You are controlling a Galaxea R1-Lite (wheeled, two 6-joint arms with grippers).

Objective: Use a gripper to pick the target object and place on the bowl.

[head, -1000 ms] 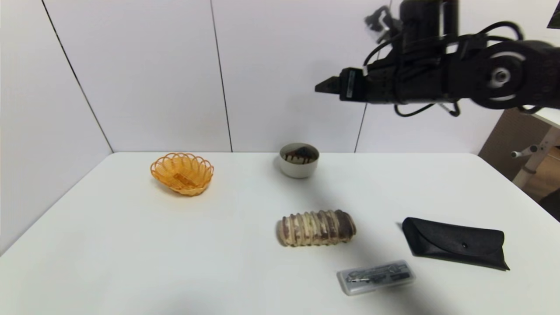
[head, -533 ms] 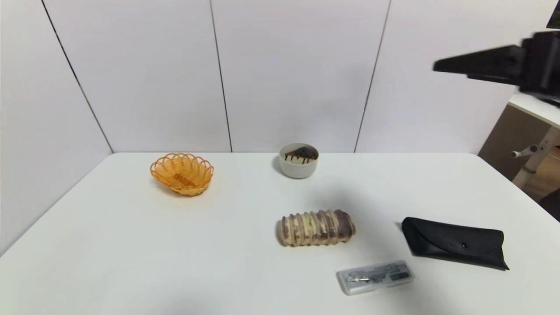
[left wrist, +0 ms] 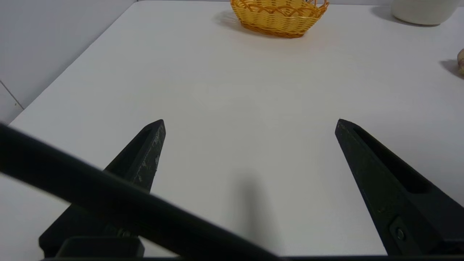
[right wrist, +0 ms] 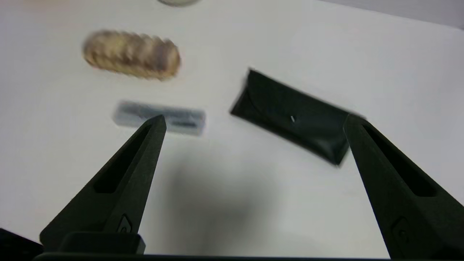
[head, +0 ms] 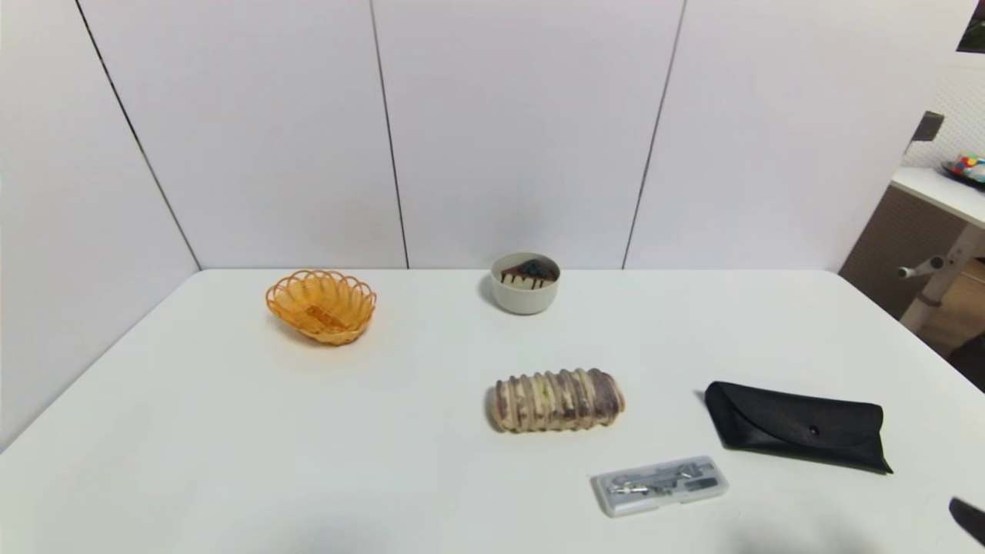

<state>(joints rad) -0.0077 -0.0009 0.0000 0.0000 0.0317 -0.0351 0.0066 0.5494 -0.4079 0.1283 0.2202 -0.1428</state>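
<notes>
The cake slice, cream with dark drips and a dark top, lies inside the small grey-white bowl at the back middle of the table. My right gripper is open and empty, low over the table's front right, near the black case; only a dark tip of it shows at the head view's bottom right corner. My left gripper is open and empty over bare table at the front left, out of the head view. The bowl's base shows in the left wrist view.
An orange woven basket stands at the back left. A striped bread loaf lies mid-table. A black soft case and a clear plastic box lie at the front right. The white table ends at walls behind and left.
My right arm has swung from high above the bowl off to the right and down to the table's front right corner. The cake slice stays in the bowl.
</notes>
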